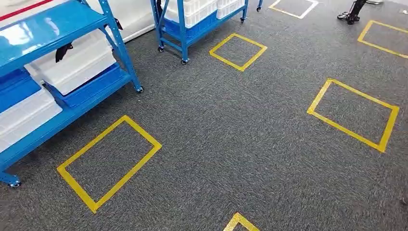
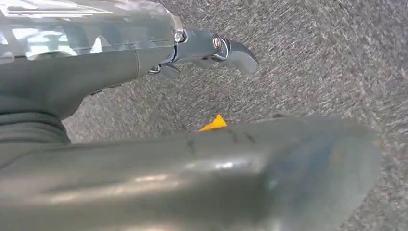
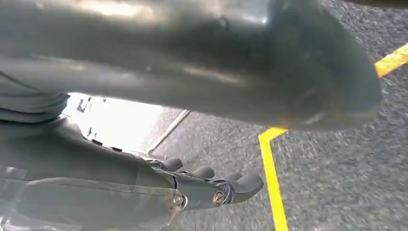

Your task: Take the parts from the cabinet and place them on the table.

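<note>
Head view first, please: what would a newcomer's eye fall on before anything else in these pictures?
Bright yellow tape rectangles stand out on the grey carpet, spread across the floor. Next come the blue wheeled racks at the upper left, their shelves loaded with white bins. In the wrist views the left hand and right hand hang above the carpet, each holding nothing.
</note>
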Controlling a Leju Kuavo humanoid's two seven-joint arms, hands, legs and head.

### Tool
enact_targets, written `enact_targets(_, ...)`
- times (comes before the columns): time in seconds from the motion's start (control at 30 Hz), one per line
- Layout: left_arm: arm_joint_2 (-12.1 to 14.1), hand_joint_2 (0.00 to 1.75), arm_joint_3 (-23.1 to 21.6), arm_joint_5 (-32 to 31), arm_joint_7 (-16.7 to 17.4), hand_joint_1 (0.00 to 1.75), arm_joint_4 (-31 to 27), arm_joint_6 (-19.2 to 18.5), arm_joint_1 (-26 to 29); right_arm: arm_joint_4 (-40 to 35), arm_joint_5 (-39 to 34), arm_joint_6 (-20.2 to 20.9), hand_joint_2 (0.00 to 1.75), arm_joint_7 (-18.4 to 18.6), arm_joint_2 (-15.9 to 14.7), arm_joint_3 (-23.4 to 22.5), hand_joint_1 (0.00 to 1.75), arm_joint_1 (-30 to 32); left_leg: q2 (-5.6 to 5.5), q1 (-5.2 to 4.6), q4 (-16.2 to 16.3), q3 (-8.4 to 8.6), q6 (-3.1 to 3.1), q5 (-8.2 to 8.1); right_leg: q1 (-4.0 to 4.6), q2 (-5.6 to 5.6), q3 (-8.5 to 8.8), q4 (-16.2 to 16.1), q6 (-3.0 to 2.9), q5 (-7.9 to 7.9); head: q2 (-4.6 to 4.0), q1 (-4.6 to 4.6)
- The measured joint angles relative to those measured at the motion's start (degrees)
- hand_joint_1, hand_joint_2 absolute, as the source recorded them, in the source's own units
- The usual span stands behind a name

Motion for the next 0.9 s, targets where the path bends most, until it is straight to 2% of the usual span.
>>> enact_targets(0.1, 0.0, 0.0, 0.0, 0.18, -0.02, 0.0, 0.0, 0.02, 0.27, -0.02, 0.2, 0.0, 0.0, -0.11, -0.02, -0.07, 0.0, -0.58, -1.53, -0.12, 0.12, -0.38, 0.96, -0.17, -0.05, -1.43, 0.59, -0.2, 0.92, -0.19, 0.0, 0.02)
enact_targets(0.13, 0.0, 0.0, 0.0, 0.2, -0.02, 0.0, 0.0, 0.07, 0.27, -0.11, 0.26, 0.0, 0.0, -0.17, -0.02, -0.07, 0.0, -0.65, -2.13, 0.34, -0.54, 0.34, 1.62, 0.33, -0.4, -0.42, 0.67, 0.2, 1.5, -0.63, 0.0, 0.02)
enact_targets(0.17, -0.02, 0.0, 0.02, 0.22, -0.05, 0.0, 0.0, 0.07, 0.24, -0.11, 0.4, 0.0, 0.0, -0.15, -0.13, -0.09, 0.0, -0.58, -2.59, 0.34, -0.65, 0.38, 1.86, 0.44, -0.5, 2.55, 0.21, 1.61, 1.64, -1.83, 0.0, 0.02)
enact_targets(0.2, -0.02, 0.0, 0.02, 0.26, -0.07, 0.0, 0.0, 0.07, 0.12, -0.11, 0.42, 0.0, 0.0, -0.24, -0.13, -0.09, 0.0, -0.39, -3.05, 0.36, -0.64, 0.27, 2.16, 0.57, -0.52, 4.15, -1.39, 4.87, 1.63, -4.04, 0.0, 0.07)
enact_targets(0.23, -0.02, 0.0, 0.02, 0.26, -0.11, 0.0, 0.0, 0.07, 0.0, -0.11, 0.42, 0.04, 0.0, -0.22, -0.13, -0.09, 0.0, -0.27, -3.63, 0.31, -0.64, 0.21, 2.23, 0.61, -0.54, 4.85, -3.65, 9.42, 1.68, -6.31, 0.0, 0.05)
enact_targets(0.27, -0.02, 0.0, 0.02, 0.26, -0.11, 0.0, 0.0, 0.04, -0.05, -0.07, 0.44, 0.18, 0.0, -0.22, -0.13, -0.11, 0.0, -0.19, -4.19, 0.23, -0.63, 0.15, 2.29, 0.6, -0.52, 5.1, -5.93, 13.75, 1.75, -8.12, 0.0, 0.05)
enact_targets(0.3, -0.02, 0.0, 0.02, 0.29, -0.11, 0.0, 0.0, 0.07, -0.04, -0.07, 0.46, 0.2, 0.0, -0.22, -0.13, -0.09, 0.0, -0.11, -5.0, 0.14, -0.6, 0.16, 2.31, 0.58, -0.53, 5.18, -7.84, 17.07, 1.81, -8.77, 0.0, 0.07)
enact_targets(0.33, -0.02, 0.0, 0.02, 0.33, -0.11, 0.0, 0.0, 0.07, 0.01, -0.07, 0.48, 0.2, 0.0, -0.22, -0.13, -0.11, 0.0, -0.08, -5.74, 0.13, -0.59, 0.25, 2.3, 0.58, -0.53, 5.19, -8.35, 17.37, 1.77, -7.77, 0.0, 0.05)
enact_targets(0.37, -0.02, 0.0, 0.02, 0.42, -0.11, 0.0, 0.0, 0.07, 0.03, -0.07, 0.57, 0.2, 0.0, -0.22, -0.15, -0.11, 0.0, -0.06, -6.57, 0.13, -0.56, 0.37, 2.25, 0.53, -0.52, 5.23, -7.71, 15.14, 1.63, -5.5, 0.0, 0.05)
enact_targets(0.4, -0.02, 0.0, 0.02, 0.44, -0.11, 0.0, 0.0, 0.09, 0.04, -0.07, 0.59, 0.2, 0.0, -0.22, -0.18, -0.11, 0.0, -0.02, -7.37, 0.14, -0.54, 0.56, 2.19, 0.48, -0.54, 5.46, -6.07, 11.08, 1.43, -2.55, 0.0, 0.05)
enact_targets(0.43, -0.04, 0.0, 0.02, 0.59, -0.15, 0.0, 0.0, 0.13, 0.04, -0.07, 0.64, 0.2, 0.0, -0.22, -0.22, -0.11, 0.0, 0.01, -8.16, 0.16, -0.49, 0.73, 2.02, 0.38, -0.55, 6.33, -3.8, 5.64, 1.19, 0.63, 0.0, 0.05)
enact_targets(0.47, -0.04, 0.0, 0.02, 0.64, -0.18, 0.0, 0.0, 0.2, 0.05, -0.04, 0.66, 0.2, 0.0, -0.22, -0.33, -0.11, 0.0, 0.15, -8.7, 0.25, -0.42, 0.63, 1.81, 0.25, -0.6, 8.81, -2.48, 1.47, 0.89, 2.06, 0.0, 0.07)
enact_targets(0.5, -0.04, 0.0, 0.04, 0.63, -0.2, 0.0, 0.0, 0.24, -0.05, 0.04, 0.68, 0.2, 0.0, -0.22, -0.44, -0.11, 0.0, 0.27, -9.17, -0.08, -0.01, 0.18, 1.45, 0.11, -0.72, 10.67, -2.07, 0.58, 0.7, 1.46, 0.0, 0.05)
enact_targets(0.53, -0.04, 0.0, 0.04, 0.66, -0.2, 0.0, 0.0, 0.31, -0.07, 0.02, 0.68, 0.2, 0.0, -0.31, -0.42, -0.13, 0.0, 0.13, -9.66, 0.12, -0.12, -0.04, 1.1, 0.28, -0.6, 9.79, -2.27, 0.71, 0.55, 1.57, 0.0, 0.05)
enact_targets(0.6, -0.04, 0.0, 0.04, 0.66, -0.2, 0.0, 0.0, 0.41, 0.15, 0.02, 0.68, 0.2, 0.0, -0.28, -0.44, -0.13, 0.0, -0.17, -10.81, 0.49, -0.44, -0.18, 0.42, 0.49, -0.28, 8.89, -2.11, 0.67, 0.05, 1.51, 0.0, 0.04)
enact_targets(0.63, 0.0, 0.0, 0.04, 0.66, -0.2, 0.0, 0.0, 0.46, 0.24, 0.0, 0.68, 0.2, 0.0, -0.28, -0.35, -0.13, 0.0, -0.32, -11.53, 0.09, -0.43, -0.29, -0.06, 0.41, -0.88, 8.0, -1.83, 0.0, -0.42, 1.76, 0.0, 0.02)
enact_targets(0.67, 0.0, 0.0, 0.04, 0.66, -0.22, 0.0, 0.0, 0.5, 0.28, 0.0, 0.7, 0.2, 0.0, -0.3, -0.24, -0.13, 0.0, -0.34, -9.05, 0.05, 0.58, -0.49, -0.13, -0.27, -0.87, 7.09, -1.51, -0.33, -0.82, 1.88, 0.0, 0.05)
enact_targets(0.7, 0.0, 0.0, 0.04, 0.66, -0.24, 0.0, 0.0, 0.59, 0.18, 0.0, 0.7, 0.2, 0.0, -0.28, -0.26, -0.13, 0.0, -0.19, -6.28, -0.01, 3.87, -2.14, -0.23, -2.44, -0.87, 6.31, -1.45, -0.39, -1.39, 1.79, 0.0, -0.06)
enact_targets(0.73, 0.0, 0.0, 0.04, 0.66, -0.24, 0.0, 0.0, 0.59, 0.07, 0.0, 0.7, 0.18, 0.0, -0.28, -0.28, -0.13, 0.0, 0.04, -4.97, 0.07, 7.94, -4.13, -0.36, -4.53, -0.71, 5.57, -1.44, -0.38, -1.42, 1.76, 0.0, -0.06)
enact_targets(0.77, 0.0, 0.0, 0.04, 0.66, -0.24, 0.0, 0.0, 0.59, 0.04, 0.02, 0.7, 0.2, 0.0, -0.28, -0.28, -0.15, 0.0, 0.12, -4.36, 0.23, 12.71, -6.48, -0.54, -6.59, -0.55, 4.68, -1.4, -0.38, -1.56, 1.63, 0.0, -0.04)
enact_targets(0.8, -0.02, 0.0, 0.04, 0.66, -0.26, 0.0, 0.0, 0.59, 0.06, 0.02, 0.7, 0.17, 0.0, -0.28, -0.28, -0.13, 0.0, 0.13, -4.12, 0.33, 16.48, -8.37, -0.69, -7.84, -0.49, 3.91, -1.41, -0.36, -1.62, 1.56, 0.0, -0.06)
enact_targets(0.83, 0.0, 0.0, 0.04, 0.63, -0.29, 0.0, 0.0, 0.59, 0.15, 0.02, 0.72, 0.17, 0.0, -0.28, -0.28, -0.13, 0.0, 0.13, -3.95, 0.47, 18.04, -9.15, -0.79, -7.72, -0.43, 3.19, -1.36, -0.36, -1.6, 1.5, 0.0, -0.06)
enact_targets(0.87, 0.0, 0.0, 0.04, 0.64, -0.33, 0.0, 0.0, 0.59, 0.24, 0.02, 0.7, 0.17, 0.0, -0.28, -0.28, -0.15, 0.0, 0.1, -3.8, 0.56, 16.54, -8.38, -0.84, -6.22, -0.42, 2.52, -1.25, -0.35, -1.52, 1.4, 0.0, -0.06)
enact_targets(0.9, 0.0, 0.0, 0.04, 0.63, -0.35, 0.0, 0.0, 0.59, 0.26, 0.02, 0.7, 0.2, 0.0, -0.28, -0.28, -0.15, 0.0, 0.06, -3.55, 0.58, 12.55, -6.32, -0.84, -3.82, -0.43, 1.89, -1.06, -0.34, -1.43, 1.3, 0.0, -0.06)
